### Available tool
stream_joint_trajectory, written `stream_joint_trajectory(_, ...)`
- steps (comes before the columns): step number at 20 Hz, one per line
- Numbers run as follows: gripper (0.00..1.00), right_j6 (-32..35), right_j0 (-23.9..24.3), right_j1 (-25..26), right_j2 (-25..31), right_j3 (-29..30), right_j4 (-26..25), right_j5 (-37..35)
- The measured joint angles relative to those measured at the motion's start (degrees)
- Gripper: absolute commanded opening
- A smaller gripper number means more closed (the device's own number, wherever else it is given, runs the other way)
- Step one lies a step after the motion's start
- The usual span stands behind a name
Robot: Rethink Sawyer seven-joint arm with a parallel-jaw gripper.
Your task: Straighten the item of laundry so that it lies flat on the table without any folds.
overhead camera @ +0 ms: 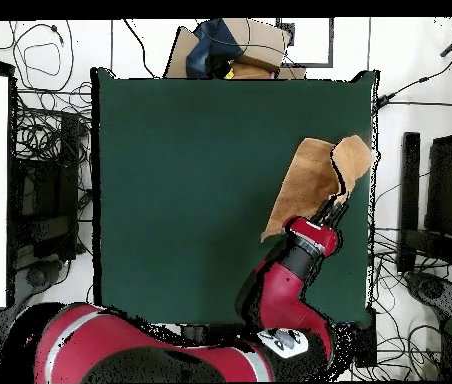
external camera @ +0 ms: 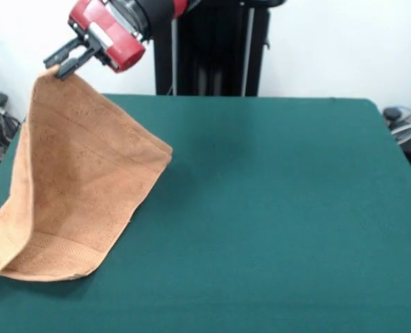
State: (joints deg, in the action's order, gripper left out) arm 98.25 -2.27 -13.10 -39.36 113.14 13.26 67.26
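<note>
**Front view: towel hoisted by one corner, far from flat**

Front view shows us the end effector (external camera: 65,61) pinched closed on the top corner of the towel (external camera: 80,187), high above the bench (external camera: 274,208). Fingers look clamped tight on the cloth, no visible gap. The towel hangs down and away from the grip, draped as a doubled sheet: one layer faces the camera, a second folds over in front along the picture-left side. Its lower edge rests on the bench near the front picture-left corner, and the bottom flap seems to reach or pass the bench edge; we can't tell for sure. A woven band stripe shows near the bottom.

Overhead view: the end effector (overhead camera: 336,208) sits over the picture-right side of the bench (overhead camera: 190,180), and the towel (overhead camera: 305,185) spreads up-picture from it, away from the robot base, close to the bench's right edge.

Key relation: the towel lies below and beyond the end effector, long axis running from the held corner down to the edge on the bench, steeply tilted. Only one arm here, so it does all the work.

Our judgement: mid-task, fold not yet undone. The next move probably needs the held corner carried toward open bench centre and lowered so the layers separate. Risk: the cloth slides off the near edge.
</note>
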Motion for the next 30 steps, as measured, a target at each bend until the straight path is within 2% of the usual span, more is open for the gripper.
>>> stream_joint_trajectory(14, 0.0, 0.89, 1.95, 4.3, 4.15, 1.27, 1.95, 5.91)
stream_joint_trajectory(30, 0.0, 0.89, 4.42, 9.39, 6.27, 3.42, 2.85, 14.45)
